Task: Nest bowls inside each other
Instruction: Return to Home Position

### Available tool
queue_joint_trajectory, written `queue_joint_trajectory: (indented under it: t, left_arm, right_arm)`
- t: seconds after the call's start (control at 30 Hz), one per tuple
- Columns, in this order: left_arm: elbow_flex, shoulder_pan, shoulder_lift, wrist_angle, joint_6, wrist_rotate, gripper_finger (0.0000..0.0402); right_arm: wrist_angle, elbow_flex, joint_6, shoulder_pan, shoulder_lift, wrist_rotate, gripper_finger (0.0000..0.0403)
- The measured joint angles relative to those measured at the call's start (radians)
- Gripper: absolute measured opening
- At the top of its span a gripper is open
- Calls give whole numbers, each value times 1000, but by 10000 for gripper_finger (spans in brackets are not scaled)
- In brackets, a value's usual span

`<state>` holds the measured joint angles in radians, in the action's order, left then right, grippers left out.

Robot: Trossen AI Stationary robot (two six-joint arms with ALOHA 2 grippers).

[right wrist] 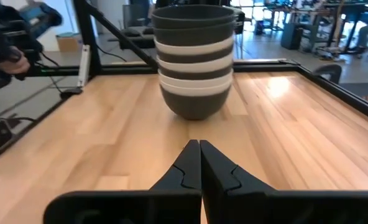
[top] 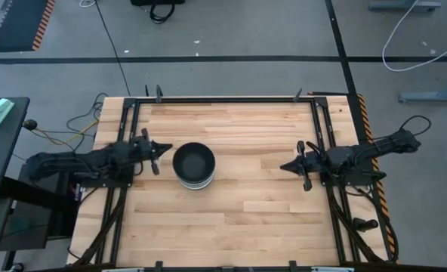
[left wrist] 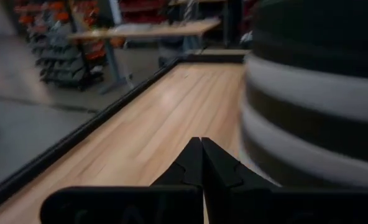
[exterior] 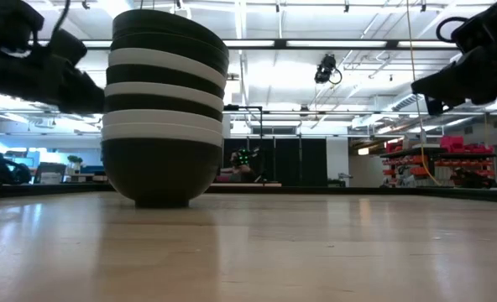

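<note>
And there it is, one single tower: the bowls (top: 193, 166) are all nested into each other, standing upright on the table (top: 246, 219), a little left of its middle. There's a black bowl at the bottom, white and black bands alternating up the side, and black rims on top. From above, only the top black bowl's hollow shows, with a sliver of white at the near edge.

The left end effector (top: 165, 149) sits just left of the stack, close beside it but not touching, its fingers pressed flat together with nothing in them. Over on the right side of the table, the right end effector (top: 285, 167) points at the stack from well apart, fingers likewise closed tight on nothing. In the low view both arms hang above the wood, clear of it.
</note>
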<state>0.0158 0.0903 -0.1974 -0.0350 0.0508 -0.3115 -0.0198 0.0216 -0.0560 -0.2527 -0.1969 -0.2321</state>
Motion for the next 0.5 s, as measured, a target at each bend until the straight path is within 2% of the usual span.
queue_joint_trajectory:
  t: [0.17, 0.5]
  left_arm:
    - [0, 52, -39, 0, -27, 7, 7]
    - [-3, 60, -38, -31, 14, 8, 15]
  right_arm:
    - [1, 0, -5, 28, -11, 0, 0]
    - [-1, 0, -12, 43, -12, 0, 9]
